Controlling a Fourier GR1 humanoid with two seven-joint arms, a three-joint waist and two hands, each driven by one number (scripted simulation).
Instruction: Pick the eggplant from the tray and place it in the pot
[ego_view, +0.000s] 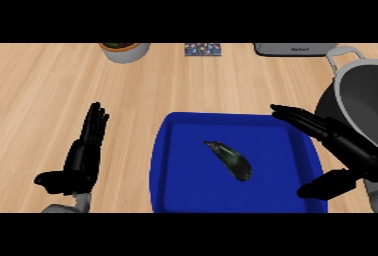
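Tray: your flat blue tray holds the dark purple eggplant.
Eggplant: lies slanted, stem up-left.
Pot: big grey pot, inside partly visible.
Hands: left hand and right hand open, holding nothing.

Left hand rests open, fingers straight; right hand open, fingers extended, thumb spread

The tray is bright blue; the eggplant on it is glossy dark purple-black with a greenish sheen. The table shows pale wood grain. The pot is dark grey, lighter-rimmed. Both hands are black.
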